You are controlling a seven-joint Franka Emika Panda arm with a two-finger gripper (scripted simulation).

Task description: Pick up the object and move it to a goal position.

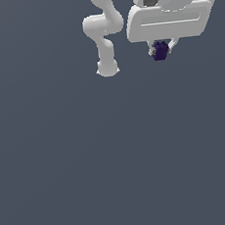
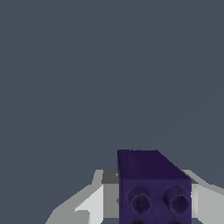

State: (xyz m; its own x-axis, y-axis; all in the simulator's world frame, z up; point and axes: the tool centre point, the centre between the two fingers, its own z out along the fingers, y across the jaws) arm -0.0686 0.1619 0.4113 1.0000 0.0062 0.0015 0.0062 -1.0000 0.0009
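The gripper (image 1: 161,49) is clamped on the one dark purple studded block (image 1: 160,51), its fingers (image 2: 89,205) flanking the block's sides, seemingly lifted clear of the grey floor (image 1: 114,158). The carry step is in hand; next comes travel to the goal, which no marker shows.

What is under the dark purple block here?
Below the block, held between the gripper fingers, only plain grey floor shows. Whether it touches the floor cannot be told; no goal marker is visible.
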